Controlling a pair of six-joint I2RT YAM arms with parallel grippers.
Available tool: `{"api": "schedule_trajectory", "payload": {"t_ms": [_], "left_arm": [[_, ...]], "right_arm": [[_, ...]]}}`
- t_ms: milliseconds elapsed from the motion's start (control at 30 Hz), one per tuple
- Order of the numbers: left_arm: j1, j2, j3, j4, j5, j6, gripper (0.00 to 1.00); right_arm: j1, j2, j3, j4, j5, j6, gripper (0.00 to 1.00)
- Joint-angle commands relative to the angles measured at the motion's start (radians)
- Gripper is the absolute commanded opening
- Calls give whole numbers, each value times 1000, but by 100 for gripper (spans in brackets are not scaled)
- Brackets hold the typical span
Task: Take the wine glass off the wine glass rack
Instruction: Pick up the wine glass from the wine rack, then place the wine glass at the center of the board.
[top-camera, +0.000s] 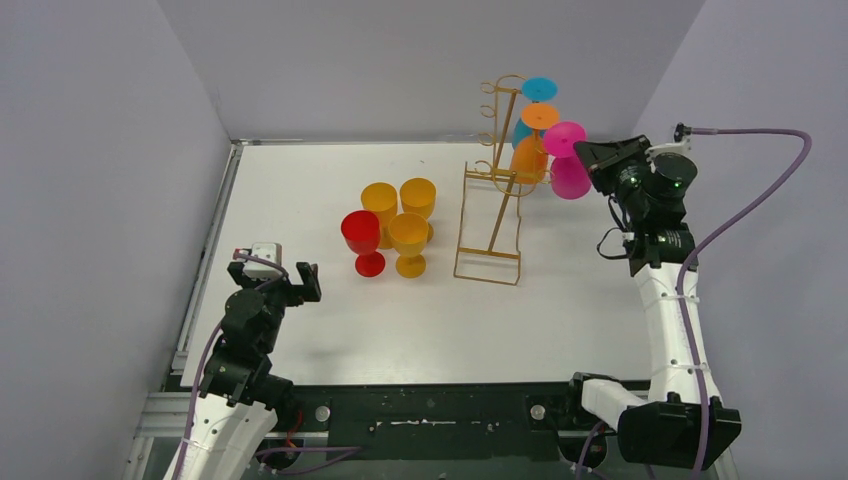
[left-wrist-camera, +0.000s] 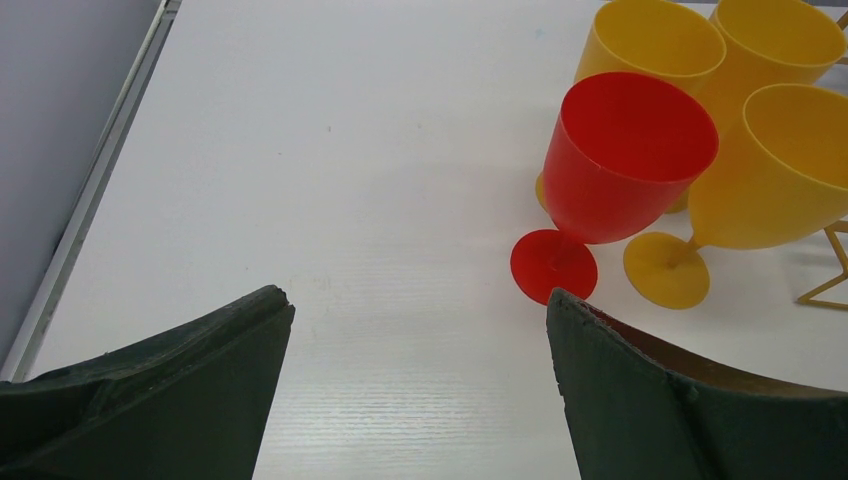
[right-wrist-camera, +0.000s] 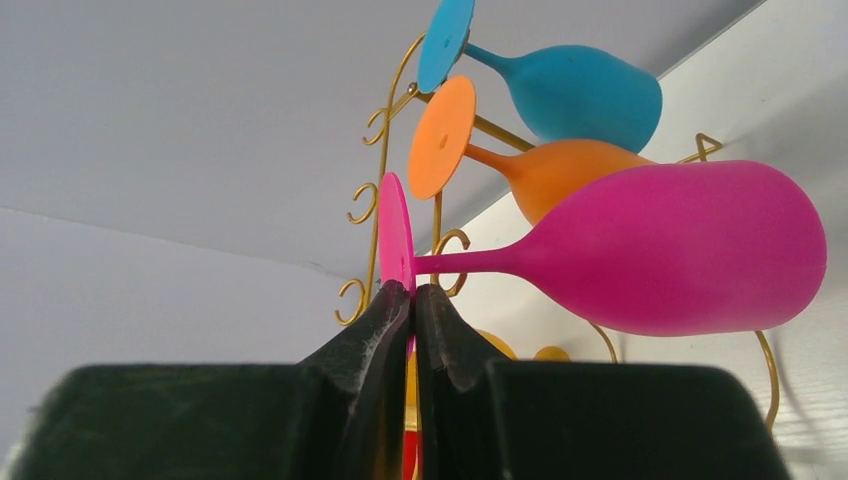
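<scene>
The gold wire rack (top-camera: 492, 190) stands at the back right of the table; its hooks show in the right wrist view (right-wrist-camera: 378, 190). A blue glass (top-camera: 537, 92) and an orange glass (top-camera: 534, 140) hang upside down on it. My right gripper (top-camera: 590, 152) is shut on the foot rim of a pink wine glass (top-camera: 568, 160), held upside down beside the rack's right side; the jaws pinch the pink foot (right-wrist-camera: 396, 235) in the right wrist view, bowl (right-wrist-camera: 680, 250) to the right. My left gripper (top-camera: 290, 272) is open and empty, well over the table at the left.
A red glass (top-camera: 361, 240) and three yellow glasses (top-camera: 408, 228) stand upright mid-table, left of the rack; they show in the left wrist view, red glass (left-wrist-camera: 620, 170) closest to my left gripper. Grey walls enclose the table (top-camera: 330, 330) on three sides.
</scene>
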Motion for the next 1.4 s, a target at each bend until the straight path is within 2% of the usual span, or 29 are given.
{"api": "schedule_trajectory", "payload": {"t_ms": [0,300,667,733,833,1033,1167,1267,1367], "left_arm": [[-4,1,45,13,-52,-47,97],[-4,14,87,-4,-93,-117,97],[-4,-21,94,11,133,-100,97],[-5,-9,93,20,192,-103,97],[-6,18,106,19,304,-169,97],[-6,106,122,147,716,-382,92],[-16,164,127,204,871,-472,91],[-42,185,50,413,983,-626,87],[-112,229,-50,654,993,-783,85]], "right_arm": [[2,-70,32,-36,97,-70,0],[5,-210,-31,-187,206,-172,0],[6,-462,-145,-362,262,-200,0],[7,-488,-171,-383,198,-201,0],[7,-490,-202,-417,19,-215,0],[6,-513,-262,-507,-270,-302,0],[6,-541,-278,-538,-415,-340,0],[5,-566,-253,-617,-446,-441,0],[4,-577,-266,-625,-529,-479,0]]}}
